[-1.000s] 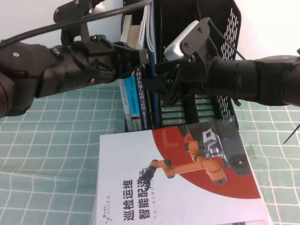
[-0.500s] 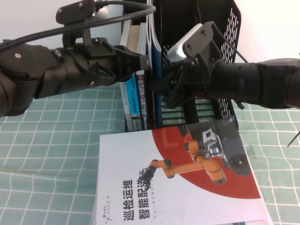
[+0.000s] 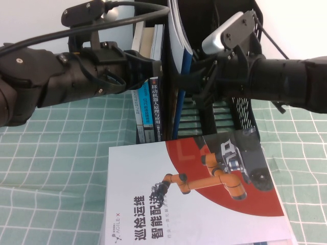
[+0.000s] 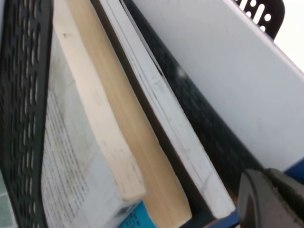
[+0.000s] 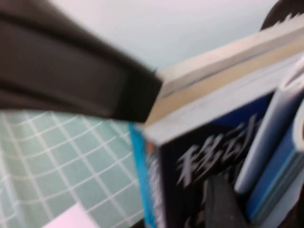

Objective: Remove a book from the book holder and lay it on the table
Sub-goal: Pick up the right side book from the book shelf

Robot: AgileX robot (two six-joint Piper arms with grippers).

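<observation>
The black book holder [image 3: 240,109] stands upright at the far side of the desk [image 3: 51,168]. The thin dark blue book [image 3: 180,76] stands in one of its compartments, tilted, its top leaning toward the right arm. The right end effector [image 3: 185,80] pinches that book's near edge just above the smaller thick books [image 3: 148,109], which stand packed upright in the compartment to the left. The left end effector [image 3: 156,66] sits at those books' tops; whether it is spread I cannot tell. A white-and-red book [image 3: 194,199] lies flat on the desk, touching the holder's foot; checked cloth lies bare to its left.
</observation>
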